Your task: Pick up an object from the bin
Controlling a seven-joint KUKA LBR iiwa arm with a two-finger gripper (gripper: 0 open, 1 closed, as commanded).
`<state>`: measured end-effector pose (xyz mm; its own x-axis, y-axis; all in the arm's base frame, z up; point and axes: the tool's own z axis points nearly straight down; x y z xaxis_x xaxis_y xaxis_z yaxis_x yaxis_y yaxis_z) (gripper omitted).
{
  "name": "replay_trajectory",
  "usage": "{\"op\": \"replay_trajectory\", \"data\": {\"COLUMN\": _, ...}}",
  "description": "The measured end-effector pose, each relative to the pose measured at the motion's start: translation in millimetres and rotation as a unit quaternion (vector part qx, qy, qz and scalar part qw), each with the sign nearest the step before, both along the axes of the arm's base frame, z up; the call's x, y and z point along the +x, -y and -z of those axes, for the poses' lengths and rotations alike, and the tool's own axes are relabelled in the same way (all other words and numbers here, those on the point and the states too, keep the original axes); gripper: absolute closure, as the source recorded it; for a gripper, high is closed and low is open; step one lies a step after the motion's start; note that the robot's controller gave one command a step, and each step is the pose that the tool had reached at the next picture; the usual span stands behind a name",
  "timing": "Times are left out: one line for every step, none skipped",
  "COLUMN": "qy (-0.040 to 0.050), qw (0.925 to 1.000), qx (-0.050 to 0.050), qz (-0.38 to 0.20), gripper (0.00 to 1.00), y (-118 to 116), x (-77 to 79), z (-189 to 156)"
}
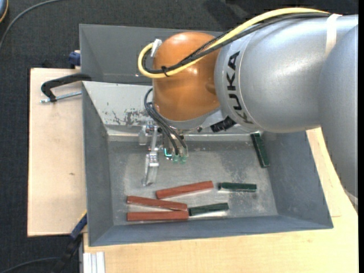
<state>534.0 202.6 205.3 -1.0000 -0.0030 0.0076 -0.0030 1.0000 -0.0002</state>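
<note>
My gripper (149, 178) hangs below the orange wrist cover over the left middle of the bin floor, and nothing shows in it. Just to its lower right lies a red-brown flat stick (185, 190), slightly tilted. Two more red-brown sticks (156, 202) (157, 215) lie side by side near the front wall, below the gripper. A dark green stick (208, 210) lies at their right end.
Another dark green stick (238, 187) lies right of the tilted red-brown one. A third green stick (260, 149) leans by the right wall. The arm and its orange cover hide the back middle of the bin.
</note>
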Motion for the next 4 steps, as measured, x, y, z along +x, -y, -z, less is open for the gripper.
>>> {"op": "replay_trajectory", "data": {"qy": 0.0004, "qw": 0.9949, "qx": 0.0, "qz": -0.101, "gripper": 0.0, "y": 4, "x": -41.4, "z": 138}}
{"op": "replay_trajectory", "data": {"qy": 0.003, "qw": 0.9862, "qx": -0.001, "qz": -0.166, "gripper": 0.0, "y": 121, "x": -37.8, "z": 134}}
{"op": "replay_trajectory", "data": {"qy": 0.0038, "qw": 0.9862, "qx": 0.001, "qz": -0.165, "gripper": 0.0, "y": 120, "x": -37.2, "z": 134}}
{"op": "replay_trajectory", "data": {"qy": 0.0045, "qw": 0.9863, "qx": 0.002, "qz": -0.165, "gripper": 0.0, "y": 119, "x": -36.7, "z": 133}}
